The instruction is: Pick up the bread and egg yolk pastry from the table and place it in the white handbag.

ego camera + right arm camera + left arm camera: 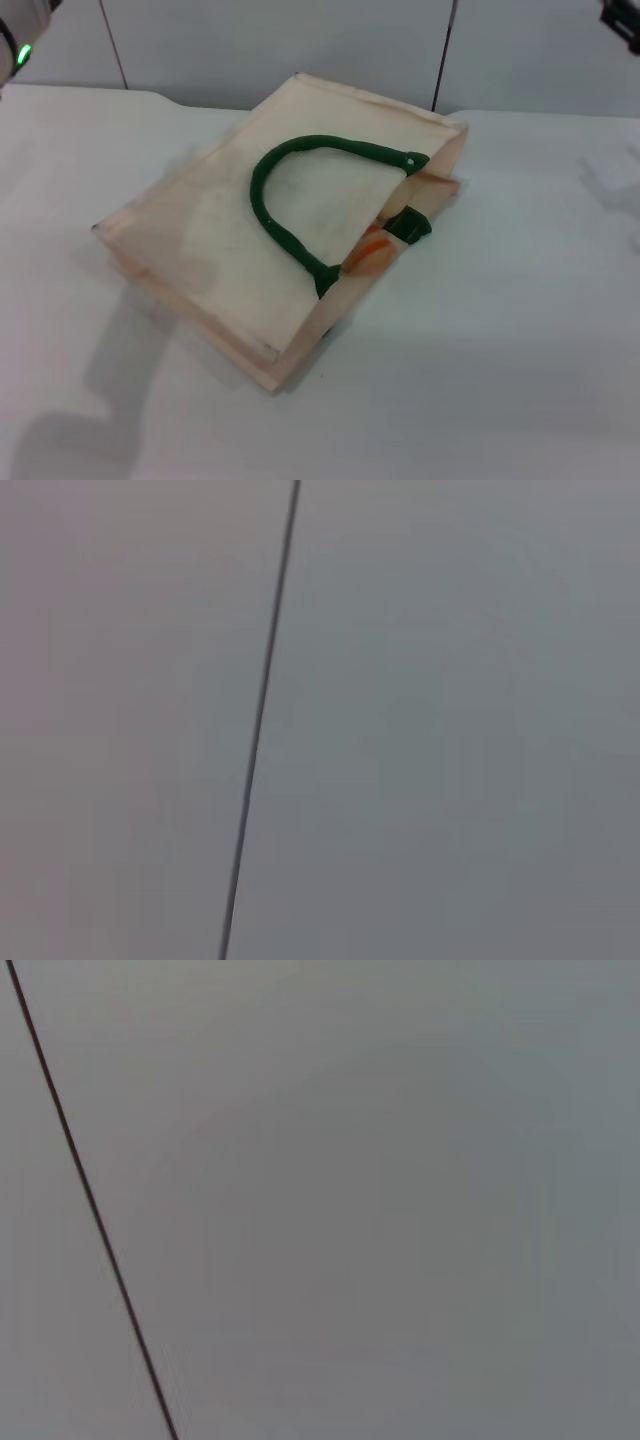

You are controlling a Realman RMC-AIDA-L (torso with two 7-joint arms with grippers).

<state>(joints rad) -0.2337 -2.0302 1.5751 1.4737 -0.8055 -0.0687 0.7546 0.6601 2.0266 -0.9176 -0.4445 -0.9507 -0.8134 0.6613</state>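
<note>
The white handbag (240, 240) lies flat on the white table (500, 350) in the head view, its mouth facing right. One dark green handle (300, 200) arches over its top side. An orange and cream striped piece of the bread (368, 250) shows inside the mouth. The egg yolk pastry is hidden. Part of the left arm (15, 40) shows at the top left corner, and a dark part of the right arm (622, 20) at the top right corner. Neither gripper's fingers show in any view.
A grey panelled wall with dark seams (445, 50) stands behind the table. Both wrist views show only grey panel with one dark seam (90, 1200) (260, 720).
</note>
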